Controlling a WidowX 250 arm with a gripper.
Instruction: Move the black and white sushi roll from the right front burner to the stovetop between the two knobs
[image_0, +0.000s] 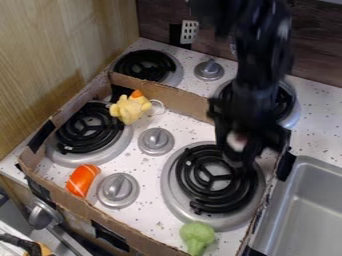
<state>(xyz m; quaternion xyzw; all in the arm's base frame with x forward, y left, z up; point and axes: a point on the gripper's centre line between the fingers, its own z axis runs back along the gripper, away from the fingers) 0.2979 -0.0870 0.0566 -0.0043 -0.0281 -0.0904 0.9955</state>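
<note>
And there it was, a pale, roundish thing (236, 141) with a pinkish tint, showing at the black gripper (235, 149) over the far-right part of the near right burner (184, 180); whether the gripper was apart, together or clamped on that thing, one could not tell. What a mix of textures below! The burners wore black spiral coils set in round, dull silver pans, and the knobs (156, 140) were grey, round and ridged across the middle. A lumpy yellow toy (128, 109) with an orange tip sat towards the stove's far left, just beside the near left burner (90, 127). Closer in, by the near edge, lay a smooth orange piece (83, 180) with pale stripes, and over in the near right corner came the broccoli (197, 237), bumpy-headed and light green. Now the arm (262, 55): down it came from the top edge of the view, dark and nearly upright, the gripper hanging low near the right side. The stove (150, 217) itself was white with dark speckles, a low wall of brown cardboard (167, 97) taped in black around its near burners. A grey metal sink (300, 210) lay to the right, a light wood panel (60, 55) rose on the left, and a dark plank wall (314, 55) stood behind.
</note>
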